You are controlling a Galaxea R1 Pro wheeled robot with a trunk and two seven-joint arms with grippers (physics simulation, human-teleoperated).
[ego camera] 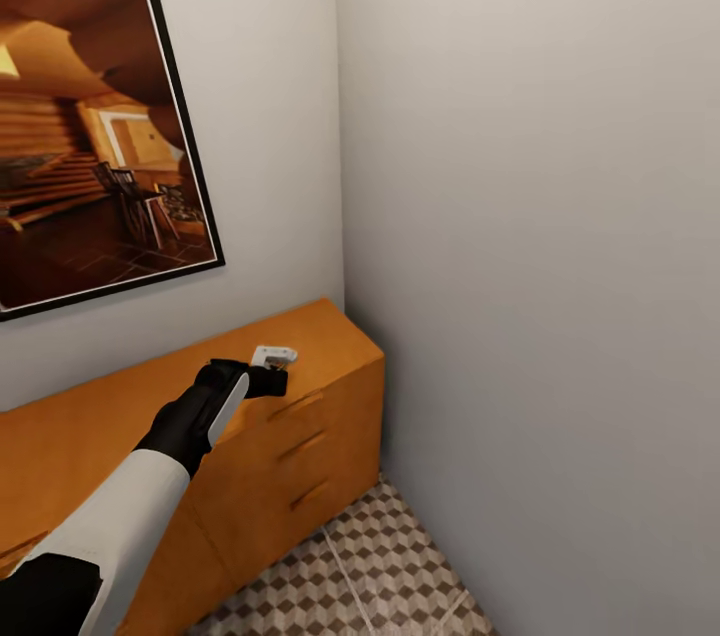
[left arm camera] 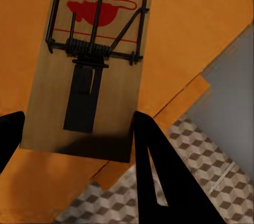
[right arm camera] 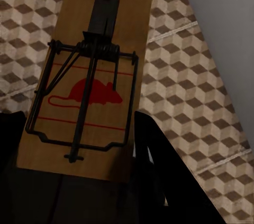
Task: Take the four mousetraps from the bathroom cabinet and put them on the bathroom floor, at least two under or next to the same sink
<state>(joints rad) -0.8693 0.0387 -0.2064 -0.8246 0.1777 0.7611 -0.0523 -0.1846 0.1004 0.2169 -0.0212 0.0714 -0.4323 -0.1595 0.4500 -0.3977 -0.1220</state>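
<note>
On the orange-brown cabinet (ego camera: 330,341), close to its right end, my left gripper (ego camera: 268,379) reaches over the top. One mousetrap (left arm camera: 87,71), a wooden board with a red mouse print and a dark wire spring, has its near end between the left gripper's (left arm camera: 79,145) fingers (left arm camera: 153,155), which touch both long edges. It casts a shadow on the cabinet top (left arm camera: 201,18) and looks pale in the head view (ego camera: 274,355). My right gripper (right arm camera: 79,150) is shut on a second mousetrap (right arm camera: 84,81), held above the bathroom floor (right arm camera: 185,76). The bathroom sink is out of view.
The cabinet stands in a corner against plain white walls (ego camera: 540,266), with a large framed picture (ego camera: 90,126) hanging above it. Its drawer fronts (ego camera: 300,446) face the cube-patterned floor (ego camera: 390,566), a narrow strip between the cabinet and the right wall.
</note>
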